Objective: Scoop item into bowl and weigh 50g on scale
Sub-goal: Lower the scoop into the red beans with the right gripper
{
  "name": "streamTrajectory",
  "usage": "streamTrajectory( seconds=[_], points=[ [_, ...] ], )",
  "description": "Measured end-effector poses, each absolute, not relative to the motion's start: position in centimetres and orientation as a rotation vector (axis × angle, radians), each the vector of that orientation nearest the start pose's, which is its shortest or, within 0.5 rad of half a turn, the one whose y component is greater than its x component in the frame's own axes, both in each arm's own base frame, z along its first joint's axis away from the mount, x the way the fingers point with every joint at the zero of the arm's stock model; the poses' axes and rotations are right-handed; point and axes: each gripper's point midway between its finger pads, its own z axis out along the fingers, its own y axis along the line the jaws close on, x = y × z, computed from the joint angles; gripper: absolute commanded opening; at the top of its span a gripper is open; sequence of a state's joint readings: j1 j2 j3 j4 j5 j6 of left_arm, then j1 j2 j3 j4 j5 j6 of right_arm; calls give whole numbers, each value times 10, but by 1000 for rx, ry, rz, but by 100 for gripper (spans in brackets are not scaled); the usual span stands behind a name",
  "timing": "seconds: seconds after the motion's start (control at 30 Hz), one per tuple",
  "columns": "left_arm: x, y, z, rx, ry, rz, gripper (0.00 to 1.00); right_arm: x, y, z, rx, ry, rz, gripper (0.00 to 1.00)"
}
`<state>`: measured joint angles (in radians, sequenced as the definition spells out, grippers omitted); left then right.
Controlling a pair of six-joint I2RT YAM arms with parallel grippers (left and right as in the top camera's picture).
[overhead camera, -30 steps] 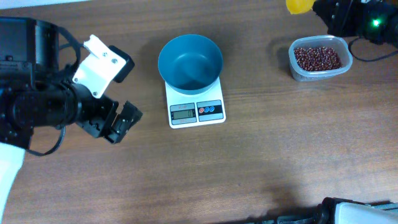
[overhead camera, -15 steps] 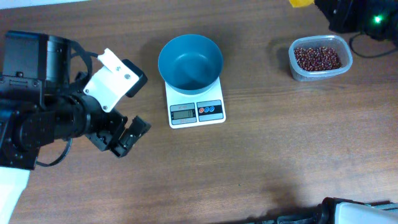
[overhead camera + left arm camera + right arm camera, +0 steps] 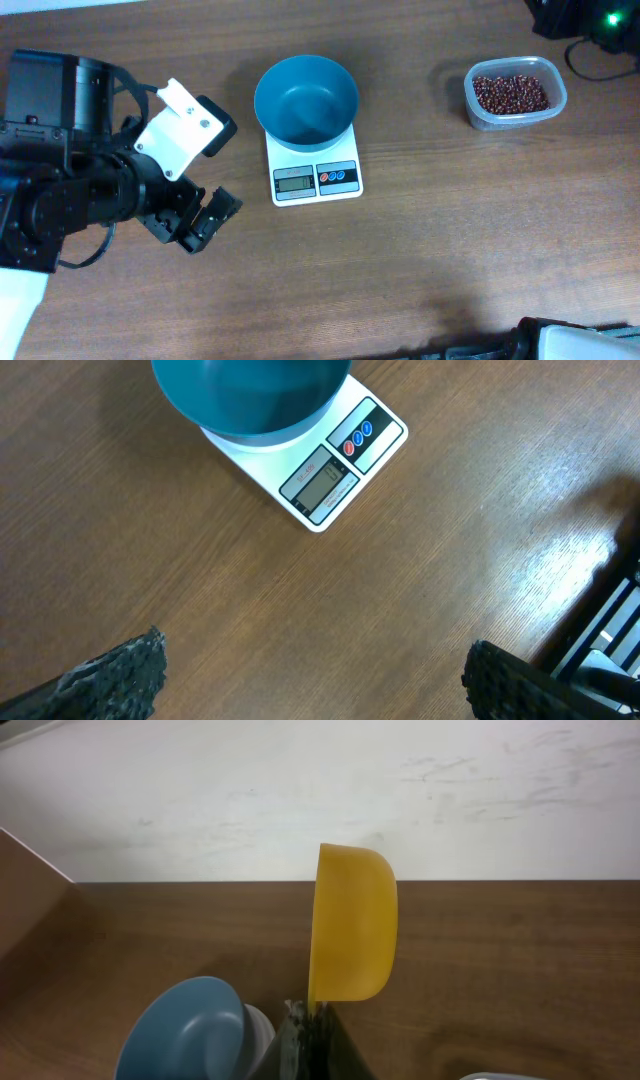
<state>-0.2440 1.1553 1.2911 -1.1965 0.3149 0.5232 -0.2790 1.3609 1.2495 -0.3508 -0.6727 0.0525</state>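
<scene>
Gone from the overhead view is the yellow scoop (image 3: 352,925), pinched by the right pincer (image 3: 308,1045). High above the surface (image 3: 450,230), the left pincer (image 3: 315,680) hangs spread near the empty bowl (image 3: 305,105) atop the scale (image 3: 316,180), its display unreadable. The beans (image 3: 510,93) fill a tub (image 3: 471,104), well apart.

Your left arm (image 3: 70,175) is mostly black, with bulky rounded housings and a thin black cable (image 3: 95,243) looping beside it. Just behind the left gripper (image 3: 208,220) sits a white plate (image 3: 180,122) with small screws. The fingertips (image 3: 120,675) look dark and rough. Your right arm (image 3: 580,22) is black and carries a green light (image 3: 611,20).
</scene>
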Motion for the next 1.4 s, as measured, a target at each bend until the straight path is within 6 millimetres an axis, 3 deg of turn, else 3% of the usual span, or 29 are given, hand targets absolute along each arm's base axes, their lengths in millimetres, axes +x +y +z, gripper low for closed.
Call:
streamTrajectory(
  seconds=[0.1, 0.27, 0.47, 0.6, 0.73, 0.83, 0.9, 1.03, 1.2, 1.4],
  points=[
    [243, -115, 240, 1064, 2352, -312, 99, 409, -10, 296, -37, 2036, 537, 4],
    [243, -115, 240, 1064, 2351, -312, 99, 400, -16, 276, 238, 2143, 624, 4],
    [243, -115, 240, 1064, 2352, -312, 99, 374, -12, 246, 412, 2300, 681, 4],
    [243, -115, 240, 1064, 2352, -312, 99, 355, -38, 217, 453, 2437, 429, 4],
    [243, -115, 240, 1064, 2352, -312, 99, 350, -74, 209, 377, 2478, 104, 4],
    [243, -115, 240, 1064, 2352, -312, 99, 350, -96, 210, 322, 2477, -93, 4],
    [243, -115, 240, 1065, 2353, -312, 99, 356, -102, 201, 302, 2499, -133, 4],
    [243, -115, 240, 1064, 2352, -312, 99, 369, -109, 160, 290, 2598, -146, 4],
    [243, -115, 240, 1064, 2352, -312, 99, 379, -112, 156, 285, 2581, -150, 4],
    [243, -115, 240, 1064, 2352, -312, 99, 384, -113, 131, 291, 2636, -140, 4]
  ],
)
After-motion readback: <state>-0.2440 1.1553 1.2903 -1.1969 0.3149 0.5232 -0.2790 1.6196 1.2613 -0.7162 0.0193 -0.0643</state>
